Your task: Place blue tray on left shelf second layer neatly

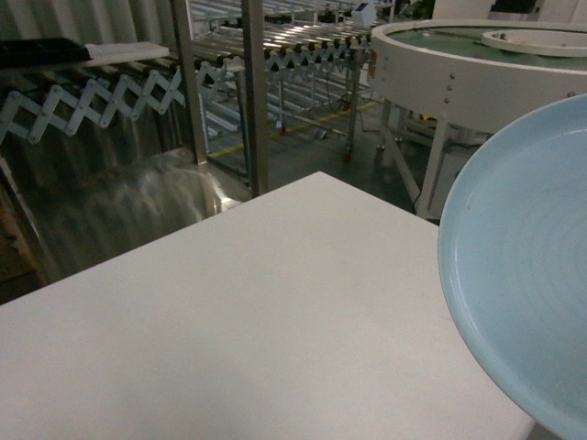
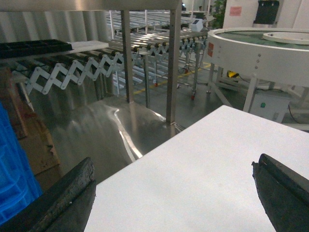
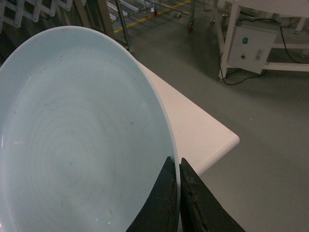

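Right wrist view: I see the right gripper [image 3: 178, 166] with its jaws pinching the rim of the blue tray [image 3: 77, 140], one dark finger [image 3: 161, 198] inside the rim and the other outside it. The tray spreads up and to the left of the jaws, tilted, its glossy inner face toward the camera. It is held above the white surface [image 3: 193, 130]; the surface's rounded corner lies just right of the jaws, with grey floor [image 3: 270, 145] past it.

Head view: the same tray [image 1: 527, 275] fills the right edge, held clear over the surface [image 1: 257, 312]. I cannot see the right jaws themselves here.

Left wrist view: the left gripper [image 2: 174, 193] has its jaws spread wide, nothing between them, only bare white surface [image 2: 193, 164] under the gap. Left of the left-hand finger [image 2: 67, 200] I note a royal-blue crate [image 2: 12, 179] at the frame edge.

Beyond the far edge of the surface stands the stainless-steel shelf [image 2: 96, 130], its mirror-like flat deck well ahead of the left jaws, with two uprights [image 2: 173, 63] rising from it. Which tier this deck is, I cannot tell.

Behind the shelf: an expandable roller conveyor [image 2: 145, 46] on scissor legs. Far right of both jaws: a round white turntable conveyor [image 1: 459, 69], and a grey control box [image 3: 246, 48] by its legs.
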`<state>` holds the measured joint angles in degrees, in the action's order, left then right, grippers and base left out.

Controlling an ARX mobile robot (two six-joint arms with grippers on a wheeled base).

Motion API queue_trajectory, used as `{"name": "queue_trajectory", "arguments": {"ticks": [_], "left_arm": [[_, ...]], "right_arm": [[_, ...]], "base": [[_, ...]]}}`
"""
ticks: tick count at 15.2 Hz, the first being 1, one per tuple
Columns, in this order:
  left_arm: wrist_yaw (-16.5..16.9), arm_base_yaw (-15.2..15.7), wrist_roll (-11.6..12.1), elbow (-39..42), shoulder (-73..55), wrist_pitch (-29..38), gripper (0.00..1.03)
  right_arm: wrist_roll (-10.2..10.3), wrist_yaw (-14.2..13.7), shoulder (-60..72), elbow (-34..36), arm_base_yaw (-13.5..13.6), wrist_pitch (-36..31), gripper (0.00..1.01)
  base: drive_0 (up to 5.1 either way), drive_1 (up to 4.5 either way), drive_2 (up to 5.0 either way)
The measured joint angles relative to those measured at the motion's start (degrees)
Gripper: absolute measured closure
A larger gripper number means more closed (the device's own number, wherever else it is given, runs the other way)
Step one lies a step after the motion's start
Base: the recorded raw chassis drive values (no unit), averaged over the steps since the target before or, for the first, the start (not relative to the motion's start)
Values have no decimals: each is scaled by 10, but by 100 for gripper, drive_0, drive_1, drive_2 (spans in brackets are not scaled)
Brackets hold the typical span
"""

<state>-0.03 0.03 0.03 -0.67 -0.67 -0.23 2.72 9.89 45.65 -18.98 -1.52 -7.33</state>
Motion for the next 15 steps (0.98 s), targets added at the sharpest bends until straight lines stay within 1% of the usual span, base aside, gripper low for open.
{"name": "queue_trajectory", "arguments": {"ticks": [3,5,11,15], "left_arm": [[-1,0,0,0,0,-1,5],[-2,0,0,0,0,0,5],[0,0,0,0,0,1,5],[2,0,0,0,0,-2,5]], "right_arm": [[0,4,0,0,1,0,99],[0,0,0,0,0,0,99],[0,1,0,0,0,0,99],[0,-5,0,0,-1,0,99]], "base": [[286,-568,-255],[285,-569,-251],[306,-549,-231],[-156,-156,-156]]}}
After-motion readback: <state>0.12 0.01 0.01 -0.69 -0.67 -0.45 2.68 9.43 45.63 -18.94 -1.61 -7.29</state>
